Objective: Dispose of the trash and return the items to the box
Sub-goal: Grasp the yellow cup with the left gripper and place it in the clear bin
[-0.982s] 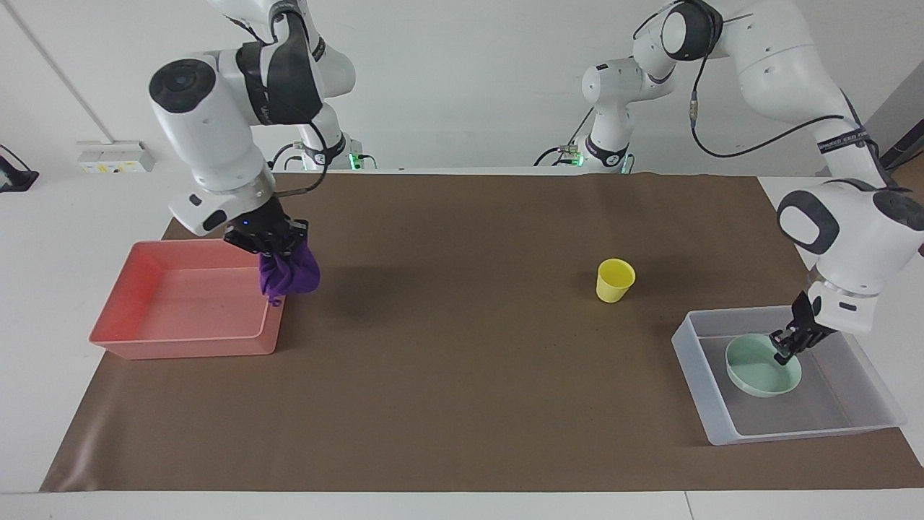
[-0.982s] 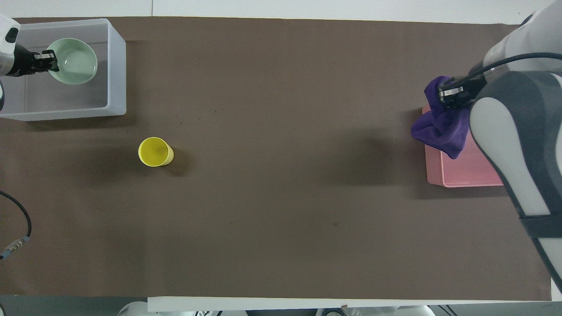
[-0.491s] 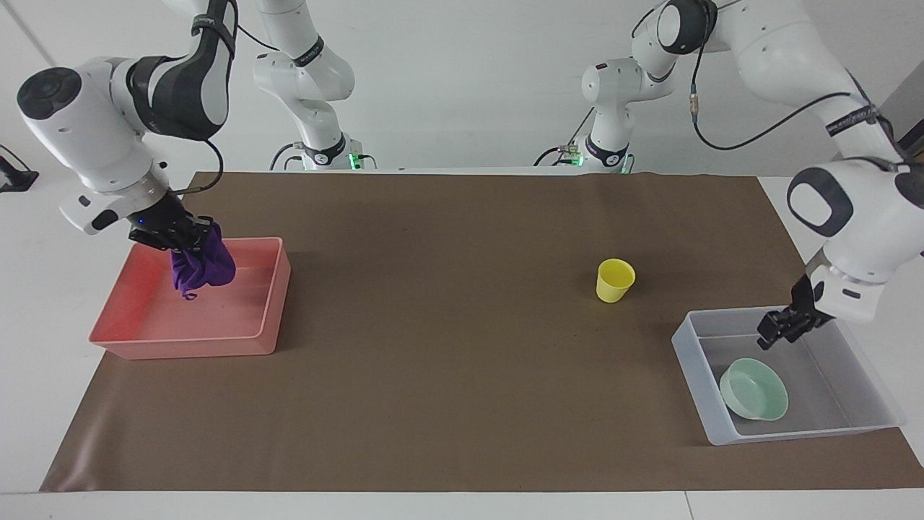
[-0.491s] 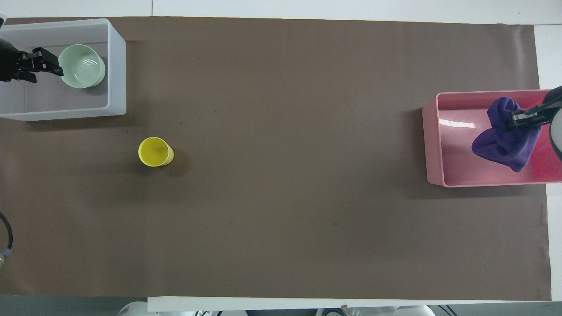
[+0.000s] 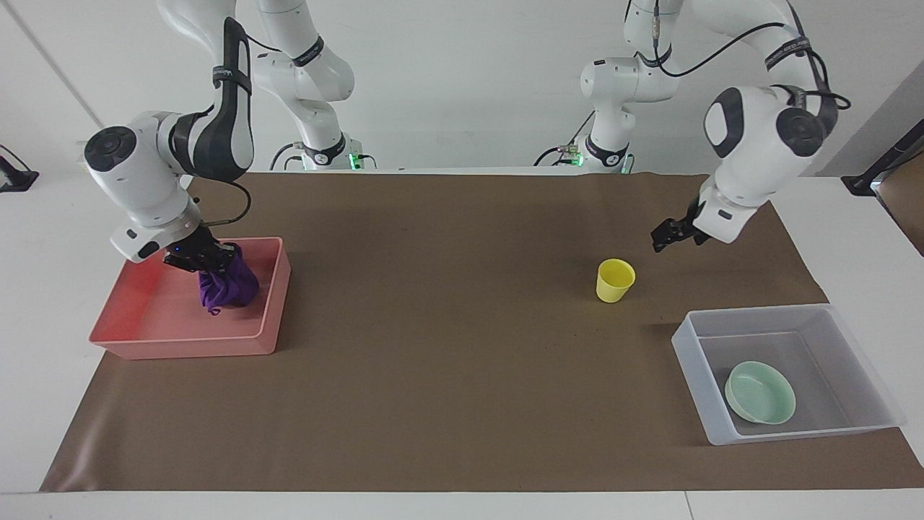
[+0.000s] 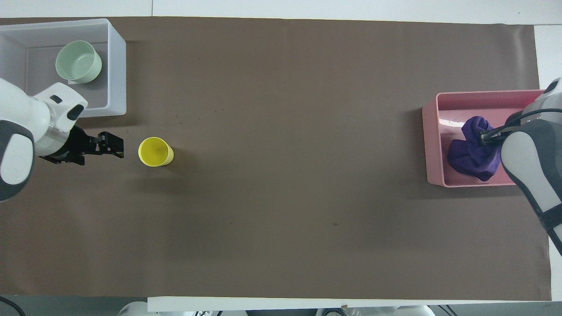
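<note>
A: Progress, then? What has changed in the last second?

B: Both arms. A second ago the left tool [image 5: 663,240] was down in the box [image 5: 694,359] with the bowl [image 5: 761,393]. Now the bowl lies alone on the box floor, and that tool hangs over the counter [image 5: 447,404] just beside the yellow cup [image 5: 615,280], toward the left arm's end. Its fingers are wide apart.

A: And the rag?

B: The right tool [image 5: 206,261] carried the purple rag [image 5: 227,286] from above the pink tray's rim to inside the pink tray [image 5: 180,344]. It is clenched on the top of the rag, whose lower folds look to rest on the tray floor.

A: So what remains?

B: I judge one item is home, the trash needs only letting go, and the cup comes next.

A: Any labels or writing?

B: Nothing legible: only dark bands on the arms.
</note>
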Motion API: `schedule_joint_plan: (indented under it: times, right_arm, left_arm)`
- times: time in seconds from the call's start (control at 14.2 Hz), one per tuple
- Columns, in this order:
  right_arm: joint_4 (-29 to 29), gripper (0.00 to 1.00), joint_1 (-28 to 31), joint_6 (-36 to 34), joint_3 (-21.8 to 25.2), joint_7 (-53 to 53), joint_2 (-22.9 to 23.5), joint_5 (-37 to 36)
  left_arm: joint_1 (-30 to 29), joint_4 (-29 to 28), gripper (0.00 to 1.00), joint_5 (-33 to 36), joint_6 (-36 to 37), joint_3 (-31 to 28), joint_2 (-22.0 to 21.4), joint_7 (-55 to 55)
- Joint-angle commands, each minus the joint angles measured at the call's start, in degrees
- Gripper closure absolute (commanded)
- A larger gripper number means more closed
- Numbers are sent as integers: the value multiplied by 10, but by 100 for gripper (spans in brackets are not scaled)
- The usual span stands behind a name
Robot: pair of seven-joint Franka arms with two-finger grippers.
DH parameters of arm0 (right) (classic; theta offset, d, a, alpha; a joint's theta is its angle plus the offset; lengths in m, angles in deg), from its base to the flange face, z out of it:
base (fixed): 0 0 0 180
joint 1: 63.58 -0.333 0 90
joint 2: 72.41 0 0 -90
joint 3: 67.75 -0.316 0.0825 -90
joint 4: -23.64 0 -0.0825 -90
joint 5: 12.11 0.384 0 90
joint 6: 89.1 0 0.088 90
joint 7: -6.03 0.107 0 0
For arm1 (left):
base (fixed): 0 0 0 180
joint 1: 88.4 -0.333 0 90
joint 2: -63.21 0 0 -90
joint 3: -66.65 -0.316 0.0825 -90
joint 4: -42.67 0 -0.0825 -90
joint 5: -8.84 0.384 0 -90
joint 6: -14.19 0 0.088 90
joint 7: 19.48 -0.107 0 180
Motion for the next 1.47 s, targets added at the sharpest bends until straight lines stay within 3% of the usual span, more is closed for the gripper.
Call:
schedule_joint_plan:
  times: [0.0, 0.42, 0.49, 0.63, 0.7, 1.12, 1.19, 1.4]
  right_arm:
    - [3, 25, 0, 0, -4, 3, -5, 0]
    - [73, 13, -36, -75, -24, 81, -18, 8]
    - [98, 12, -53, -107, -24, 107, -20, 8]
    - [159, 11, -78, -166, -24, 121, -15, 8]
    - [181, 11, -81, -190, -24, 121, -13, 8]
    - [273, 9, -82, -349, -27, 114, -21, 7]
    - [274, 1, -82, -357, -27, 114, -24, 8]
    - [263, 0, -83, -390, -27, 112, -60, 8]
  left_arm:
    - [21, -93, 0, 5, -102, -6, -37, 5]
    - [32, -100, 0, 4, -183, -5, 0, 32]
    - [38, -101, 7, 4, -207, -5, 12, 50]
    - [44, -101, 96, 4, -227, -5, 18, 87]
    - [44, -101, 100, 4, -228, -5, 21, 87]
    - [48, -59, 100, 1, -205, -2, 32, 98]
    - [47, -40, 100, -2, -186, -1, 28, 102]
    - [32, 83, 100, -50, -130, -10, 46, 99]
